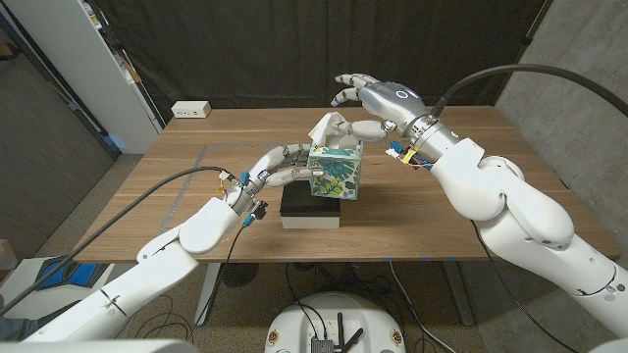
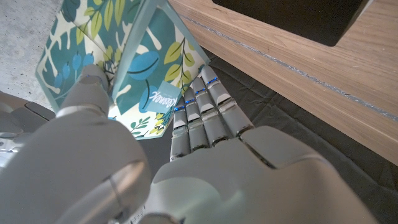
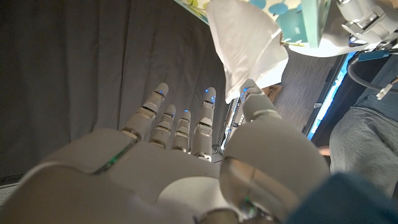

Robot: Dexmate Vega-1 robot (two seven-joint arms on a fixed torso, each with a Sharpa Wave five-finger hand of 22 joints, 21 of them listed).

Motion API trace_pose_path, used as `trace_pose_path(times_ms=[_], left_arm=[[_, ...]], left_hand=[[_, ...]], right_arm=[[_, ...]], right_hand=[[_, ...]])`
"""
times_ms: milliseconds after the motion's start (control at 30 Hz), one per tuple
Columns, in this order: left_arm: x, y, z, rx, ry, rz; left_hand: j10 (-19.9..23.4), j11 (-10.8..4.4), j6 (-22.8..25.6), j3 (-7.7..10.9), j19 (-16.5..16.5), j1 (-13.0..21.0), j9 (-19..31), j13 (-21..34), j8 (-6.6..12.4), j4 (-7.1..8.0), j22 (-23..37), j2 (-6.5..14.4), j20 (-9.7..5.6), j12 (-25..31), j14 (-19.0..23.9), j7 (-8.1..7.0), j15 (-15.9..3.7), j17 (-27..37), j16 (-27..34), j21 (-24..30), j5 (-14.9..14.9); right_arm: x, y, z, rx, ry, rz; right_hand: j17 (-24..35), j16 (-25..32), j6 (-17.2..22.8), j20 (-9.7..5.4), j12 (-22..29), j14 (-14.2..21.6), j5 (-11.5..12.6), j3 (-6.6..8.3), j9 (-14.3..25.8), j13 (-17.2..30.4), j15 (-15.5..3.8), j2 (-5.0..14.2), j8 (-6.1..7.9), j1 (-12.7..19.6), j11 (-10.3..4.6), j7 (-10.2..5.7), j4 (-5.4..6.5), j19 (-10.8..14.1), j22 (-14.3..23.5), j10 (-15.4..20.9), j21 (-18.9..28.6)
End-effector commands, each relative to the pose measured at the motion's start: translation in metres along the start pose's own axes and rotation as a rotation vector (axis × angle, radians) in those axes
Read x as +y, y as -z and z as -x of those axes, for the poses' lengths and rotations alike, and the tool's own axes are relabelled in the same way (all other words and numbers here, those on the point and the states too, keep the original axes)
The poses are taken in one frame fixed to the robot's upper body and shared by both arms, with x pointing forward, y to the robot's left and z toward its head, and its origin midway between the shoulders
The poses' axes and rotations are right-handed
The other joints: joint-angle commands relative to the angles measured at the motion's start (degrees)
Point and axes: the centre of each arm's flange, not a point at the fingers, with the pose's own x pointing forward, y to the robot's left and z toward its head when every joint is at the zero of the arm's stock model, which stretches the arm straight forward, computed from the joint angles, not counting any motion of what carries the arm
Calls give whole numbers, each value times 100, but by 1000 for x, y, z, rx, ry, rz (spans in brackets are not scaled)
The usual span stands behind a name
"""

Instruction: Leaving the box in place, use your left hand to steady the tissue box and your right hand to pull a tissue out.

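Above tissue box (image 1: 336, 172), right hand (image 1: 378, 106) is open beside tissue (image 1: 327, 127), not yet pinching it

From my head view, my left hand (image 1: 280, 169) covers the nine o'clock side of the tissue box (image 1: 336, 172), so I can't see that face. The tissue (image 1: 329, 126) stands at the box's twelve o'clock; my right hand (image 1: 373, 103) isn't pinching it yet. In the left wrist view the box (image 2: 134, 59) is cut off by the edge
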Motion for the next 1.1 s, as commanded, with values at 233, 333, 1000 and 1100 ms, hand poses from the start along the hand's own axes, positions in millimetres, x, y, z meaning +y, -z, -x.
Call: trace_pose_path(times_ms=[233,333,1000,1100], left_arm=[[2,2,-2,6,3,-1],[1,2,-3,6,3,-3],[2,8,-4,16,10,15],[2,8,-4,14,7,13]], left_hand=[[11,42,147,124,17,329,86,22,20,71,21,391,16,-2,36,61,-127,16,-16,-7,30],[10,43,151,127,15,328,86,23,20,67,21,389,17,-4,30,64,-123,14,-21,-8,30],[17,49,153,147,20,312,87,30,12,64,21,405,26,-11,28,67,-123,14,-27,-5,29],[15,54,154,149,17,309,87,31,11,64,21,407,27,-13,42,66,-114,14,-22,-6,28]], right_arm=[[3,-3,-8,-2,6,34],[2,-4,-9,4,11,54],[12,1,-15,10,8,37],[11,0,-16,16,14,45]], right_hand=[[21,128,489,-66,95,250,-25,19,80,17,-101,36,163,291,-62,-172,15,242,8,329,59],[30,165,620,-88,97,319,-37,14,75,13,-132,38,191,366,-79,-209,15,302,10,394,66],[89,316,1375,-183,104,559,-100,-32,66,-2,-271,64,400,698,-243,-388,32,564,21,731,98],[105,342,1538,-202,100,590,-106,-35,86,-2,-293,90,466,760,-265,-384,31,601,23,778,102]])
